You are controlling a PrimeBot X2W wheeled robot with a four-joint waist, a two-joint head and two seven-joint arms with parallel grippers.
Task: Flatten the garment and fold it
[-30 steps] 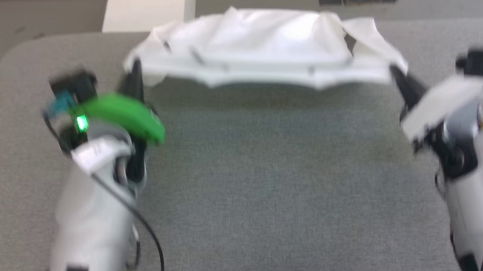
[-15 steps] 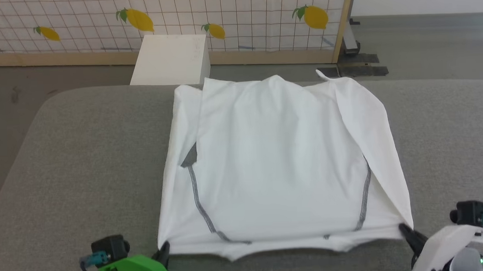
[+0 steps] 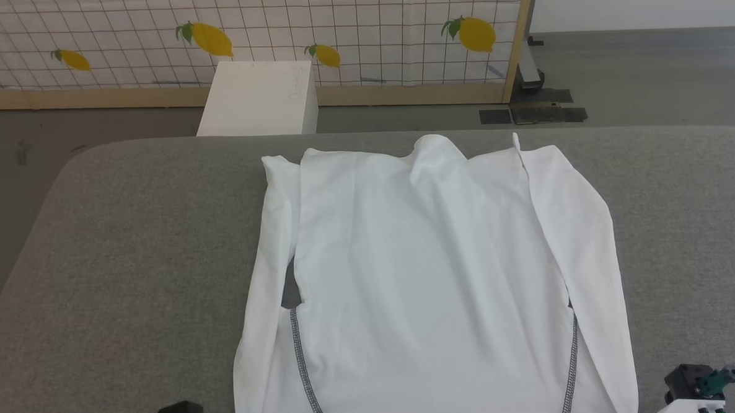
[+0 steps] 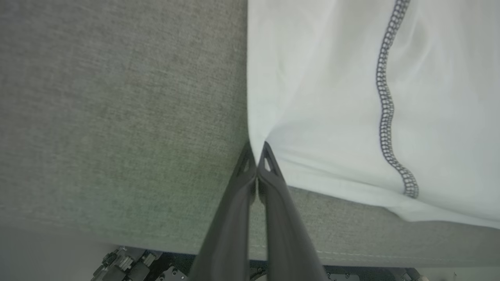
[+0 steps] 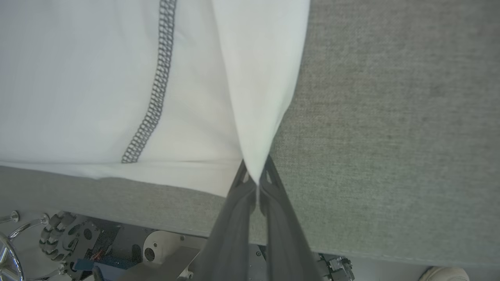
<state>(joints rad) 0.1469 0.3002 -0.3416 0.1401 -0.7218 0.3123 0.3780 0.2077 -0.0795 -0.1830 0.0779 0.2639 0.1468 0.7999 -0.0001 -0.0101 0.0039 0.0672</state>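
Nearest, at the edge of the grey fabric-covered table (image 3: 127,242): left gripper (image 4: 257,150) and right gripper (image 5: 256,171), dark fingers pressed fully together, each pinching a hem corner of the white long-sleeved shirt (image 3: 425,260) of thin cloth with dark grey zigzag seams. Spread flat up the table's middle — sleeves alongside the body, high collar farthest. Beyond, a rigid white box (image 3: 257,99) before a lemon-printed grid panel (image 3: 359,20).
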